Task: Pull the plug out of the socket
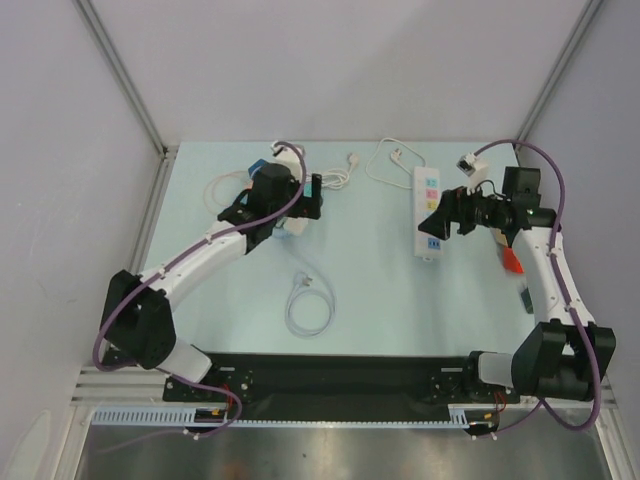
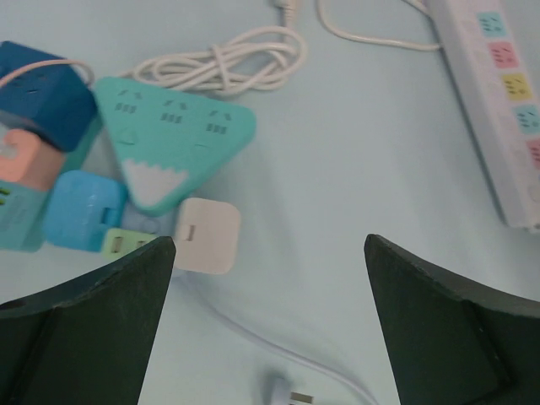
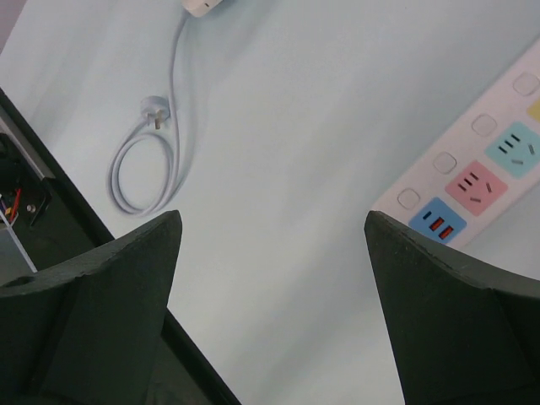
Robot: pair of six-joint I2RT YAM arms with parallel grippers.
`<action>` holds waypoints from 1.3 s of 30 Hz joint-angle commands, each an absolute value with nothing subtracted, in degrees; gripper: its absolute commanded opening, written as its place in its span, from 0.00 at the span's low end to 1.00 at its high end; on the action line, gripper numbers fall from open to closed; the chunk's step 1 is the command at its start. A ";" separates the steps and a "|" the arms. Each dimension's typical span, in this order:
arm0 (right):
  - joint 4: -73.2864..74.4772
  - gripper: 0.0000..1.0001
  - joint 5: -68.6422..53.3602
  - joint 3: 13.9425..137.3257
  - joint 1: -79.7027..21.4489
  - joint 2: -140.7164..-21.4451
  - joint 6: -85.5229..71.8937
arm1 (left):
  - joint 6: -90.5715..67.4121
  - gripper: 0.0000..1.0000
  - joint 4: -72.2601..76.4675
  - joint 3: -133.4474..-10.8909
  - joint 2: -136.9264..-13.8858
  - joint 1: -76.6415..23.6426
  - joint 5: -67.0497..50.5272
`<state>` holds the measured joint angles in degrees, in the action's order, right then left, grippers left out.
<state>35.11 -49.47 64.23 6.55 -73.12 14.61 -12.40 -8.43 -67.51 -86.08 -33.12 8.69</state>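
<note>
Gaping empty — left pincer (image 2: 270, 245) near white plug (image 2: 207, 234), right pincer (image 3: 272, 221) beside power strip (image 3: 472, 181).

The left arm (image 1: 200, 262) and the right arm (image 1: 548, 275) share one look: smooth white link shells joined by bulky black joint housings (image 1: 145, 325). A thin purple cable (image 1: 558, 175) runs along each, close to the shell in places and looping free in others. The left hand (image 2: 266, 245) and the right hand (image 3: 274, 219) are black, and in the wrist views their fingers (image 2: 84, 329) appear as thick, matte, dark wedges with blunt tips.
</note>
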 commanded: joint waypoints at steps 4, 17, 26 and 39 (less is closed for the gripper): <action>32.70 0.95 -48.87 65.75 3.69 -76.46 14.85 | -17.56 0.99 -10.20 -65.13 -83.76 -24.36 6.34; 31.47 0.95 -50.54 60.82 3.96 -75.59 15.38 | -37.97 0.99 14.41 -50.01 -90.79 -3.61 -21.62; 31.64 0.96 -50.71 60.91 3.87 -75.59 15.38 | -31.65 0.92 10.99 -55.89 -98.34 -1.05 -21.62; 31.82 0.96 -50.62 60.82 3.96 -75.59 15.56 | -20.22 0.79 4.92 -66.53 -106.60 -0.70 -23.99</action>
<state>32.69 -49.58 60.47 3.95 -76.20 15.07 -24.77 6.13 -63.07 -105.08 -1.37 -20.97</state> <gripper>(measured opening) 0.955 0.797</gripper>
